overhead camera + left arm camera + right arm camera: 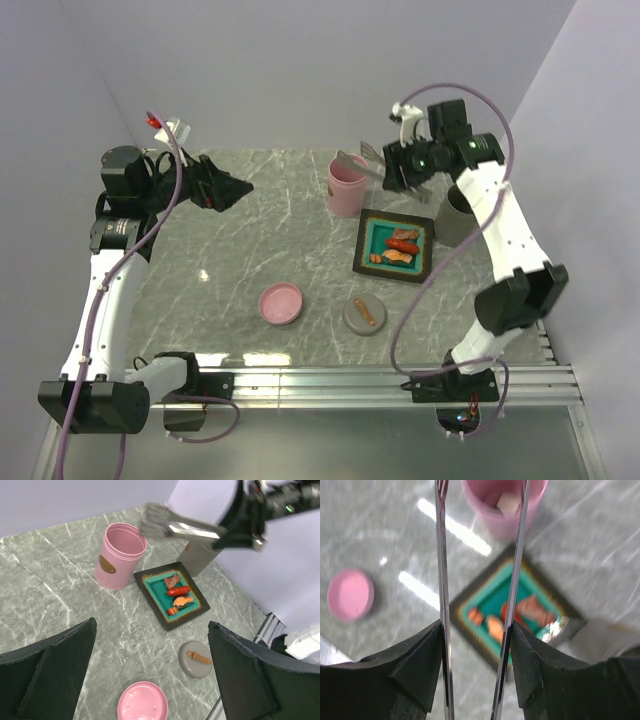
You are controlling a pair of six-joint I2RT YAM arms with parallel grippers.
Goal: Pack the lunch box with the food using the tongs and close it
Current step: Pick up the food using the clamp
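My right gripper (400,172) is shut on the tongs (360,160), one finger pressing each slim silver arm (441,580). The tongs' tips hang spread over the pink cylindrical lunch box (347,185), which has a pale piece inside (509,502). The food (400,245), orange and red oblong pieces, lies on a black square tray with a teal inside (361,245), right of the pink box. My left gripper (235,187) hovers open and empty at the far left, its fingers (60,665) wide apart. The pink lid (281,302) lies flat near the front.
A grey cylinder (457,215) stands right of the tray, under my right arm. A grey lid with a brown handle (364,315) lies in front of the tray. The metal rail (400,380) runs along the near table edge.
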